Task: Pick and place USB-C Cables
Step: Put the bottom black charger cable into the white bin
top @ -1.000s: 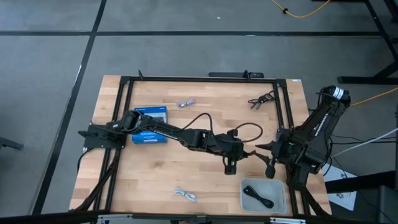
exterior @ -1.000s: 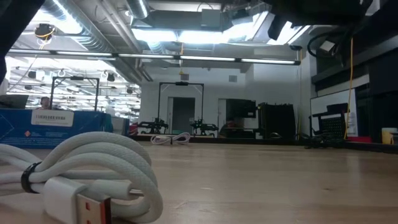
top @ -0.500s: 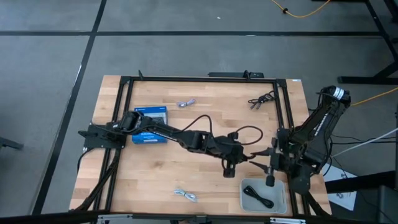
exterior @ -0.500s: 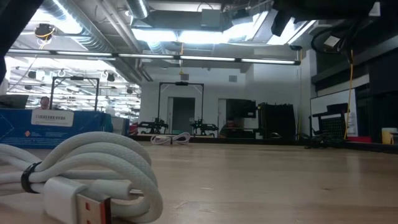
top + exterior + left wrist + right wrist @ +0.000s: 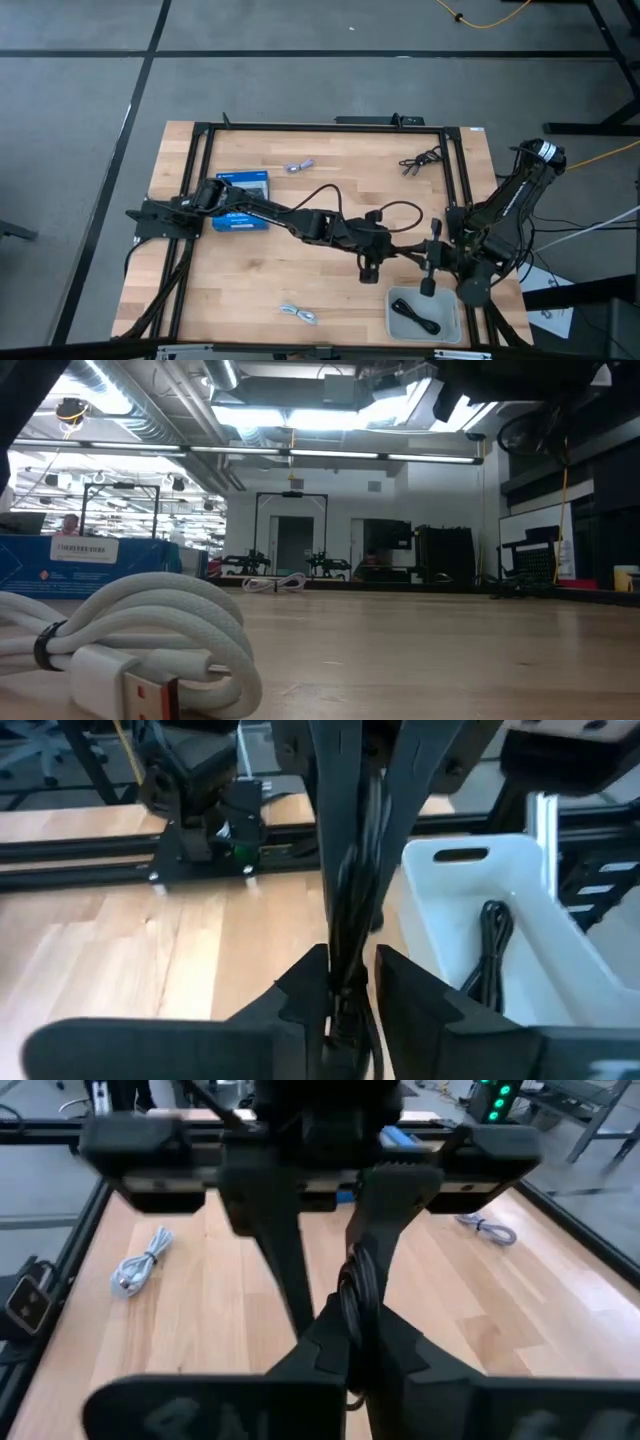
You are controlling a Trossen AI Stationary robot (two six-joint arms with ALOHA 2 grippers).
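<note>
A black USB-C cable (image 5: 401,249) hangs in the air between my two grippers above the table's right middle. My left gripper (image 5: 350,985) reaches in from the left and is opening around it. My right gripper (image 5: 358,1335) meets it from the right, shut on the cable. Another black cable (image 5: 415,316) lies in the white bin (image 5: 447,300), and a third black one (image 5: 422,158) lies by the far right corner. Two grey-white cables lie flat on the wood: one far (image 5: 299,166), one near (image 5: 298,313), the latter big in the low view (image 5: 130,640). My left gripper is opening around the black cable's bundled strands (image 5: 345,920), coming level from the table's left. The cable is lifted clear of the table. My right gripper pinches the same bundle (image 5: 357,1285) between its fingers, level from the table's right, facing the left gripper's fingers (image 5: 282,1250).
The blue box (image 5: 242,200) lies under the left arm near the table's left side. A black frame rail (image 5: 460,190) runs along the table's right edge beside the right arm. The white bin stands at the near right corner, just below both grippers. Bare wood lies in the near middle.
My right gripper has moved toward the table's left and a little toward the near edge, turning at the wrist, and has closed in on the left gripper. The left gripper has stayed almost in place with the black cable.
</note>
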